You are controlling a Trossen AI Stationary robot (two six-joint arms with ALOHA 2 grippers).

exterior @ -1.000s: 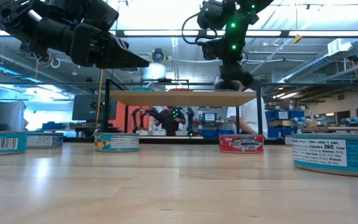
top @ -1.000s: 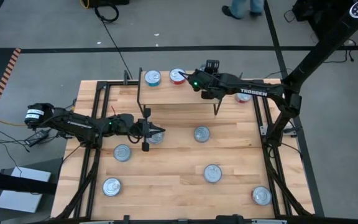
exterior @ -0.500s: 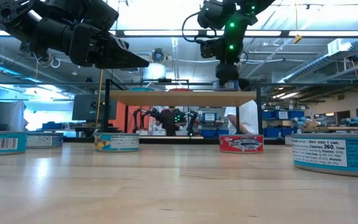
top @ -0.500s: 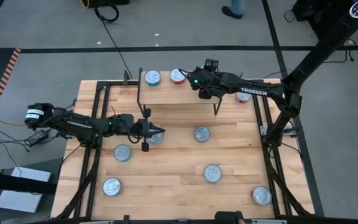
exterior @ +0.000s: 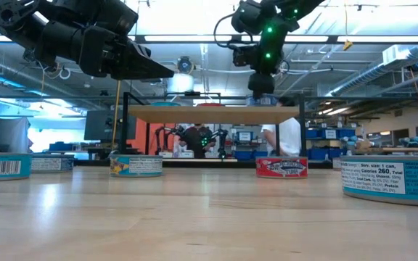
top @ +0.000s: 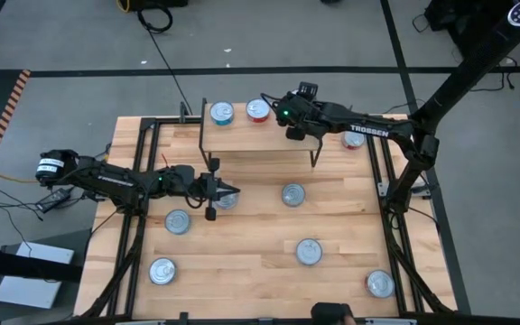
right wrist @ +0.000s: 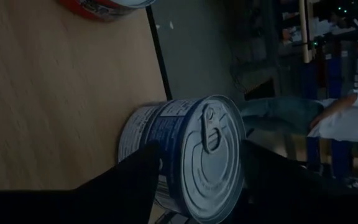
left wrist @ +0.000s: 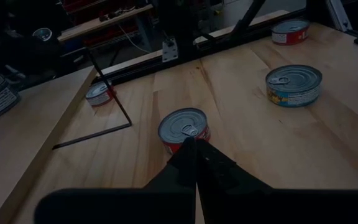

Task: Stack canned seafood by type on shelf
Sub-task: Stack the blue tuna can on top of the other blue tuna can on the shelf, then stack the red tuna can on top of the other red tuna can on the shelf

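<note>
The small light-wood shelf carries 2 silver-lidded tins plus a blue-labelled tin straddled by the right gripper, whose fingers stand apart, while the left gripper, pressed together, hovers above the surface.

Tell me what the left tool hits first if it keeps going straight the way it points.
Probably nothing near, not even the red can just beyond the shut left tool; its tip already overlaps the can's near edge, though only in the view, and would pass well over it.

left hand pinched closed and stretched forward; right hand spread apart, reaching left.
</note>
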